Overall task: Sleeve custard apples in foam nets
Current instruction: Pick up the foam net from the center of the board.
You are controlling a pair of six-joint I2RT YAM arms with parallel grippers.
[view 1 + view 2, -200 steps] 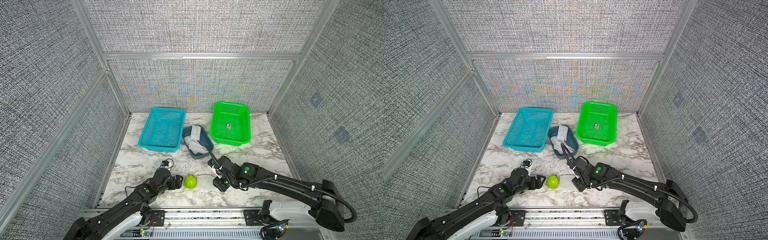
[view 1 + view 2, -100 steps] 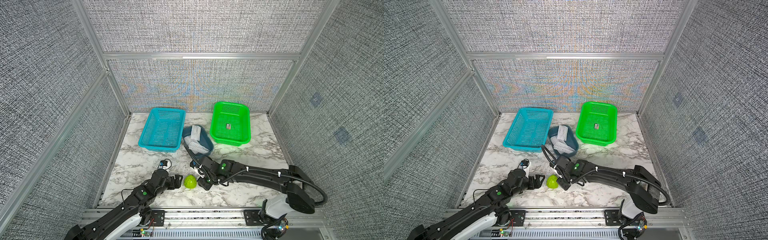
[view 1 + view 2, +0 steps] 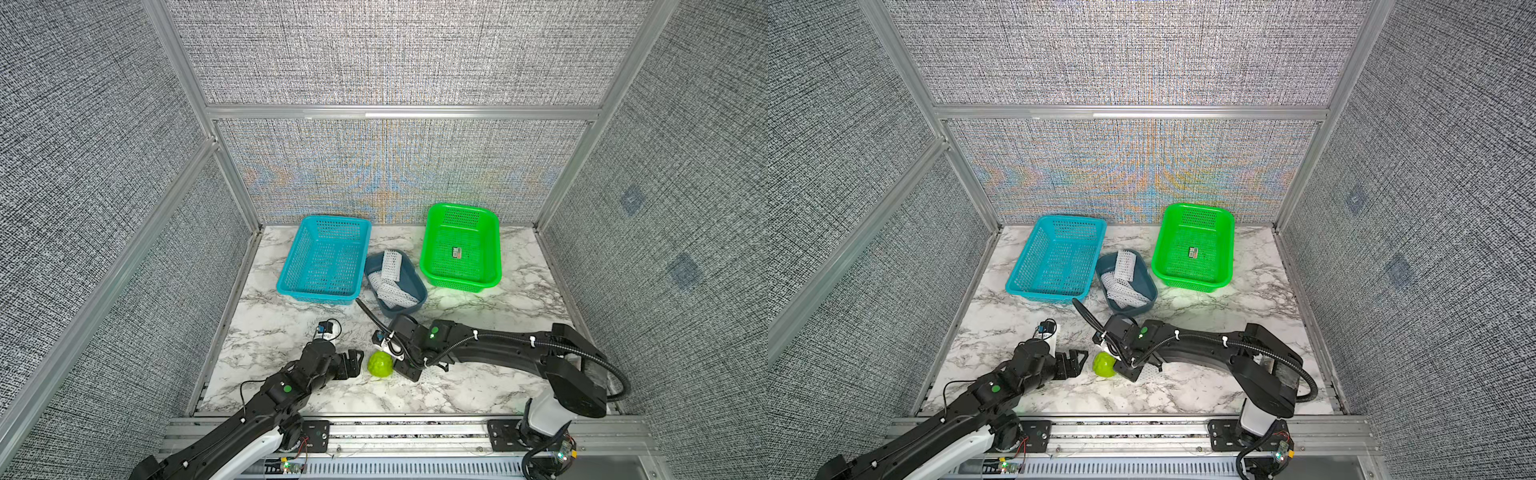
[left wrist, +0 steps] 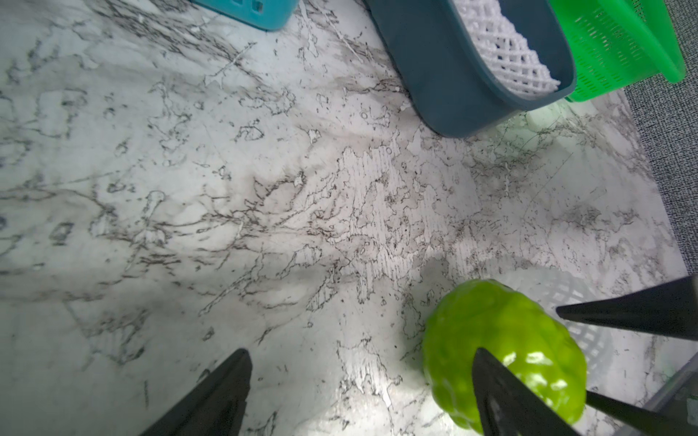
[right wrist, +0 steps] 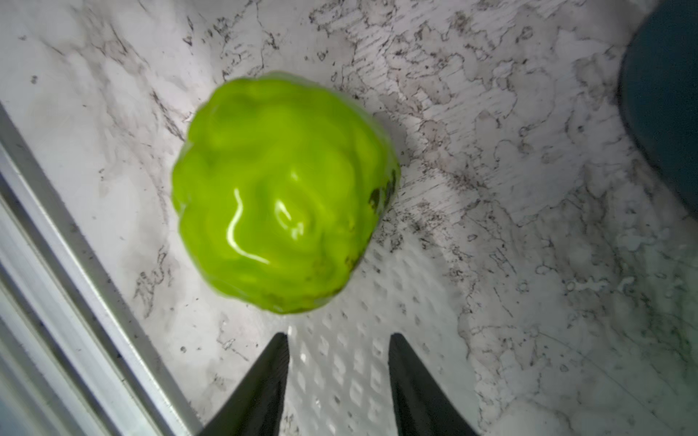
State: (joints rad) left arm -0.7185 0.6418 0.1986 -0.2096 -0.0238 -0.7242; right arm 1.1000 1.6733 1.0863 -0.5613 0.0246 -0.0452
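Note:
A glossy, bumpy yellow-green custard apple (image 3: 380, 365) (image 3: 1104, 365) lies on the marble near the front edge. My left gripper (image 3: 356, 365) (image 4: 359, 355) stands open just left of it; one fingertip overlaps the fruit (image 4: 502, 339) in the left wrist view, and nothing is between the jaws. My right gripper (image 3: 400, 365) (image 5: 338, 336) is on the fruit's right side, open over a white foam net (image 5: 340, 370) (image 3: 432, 372). The net's end reaches up to the fruit (image 5: 279, 188). Behind the fruit, the net (image 4: 589, 339) shows in the left wrist view.
A dark blue tub (image 3: 419, 286) with several more foam nets (image 3: 390, 274) stands mid-table, between a turquoise basket (image 3: 318, 293) and a green basket (image 3: 457, 283). The metal front rail (image 5: 56, 264) runs close beside the fruit. Grey panel walls enclose the table.
My right gripper has moved left over the foam net, from a little right of the fruit to right against it. The fruit and the left gripper have hardly moved.

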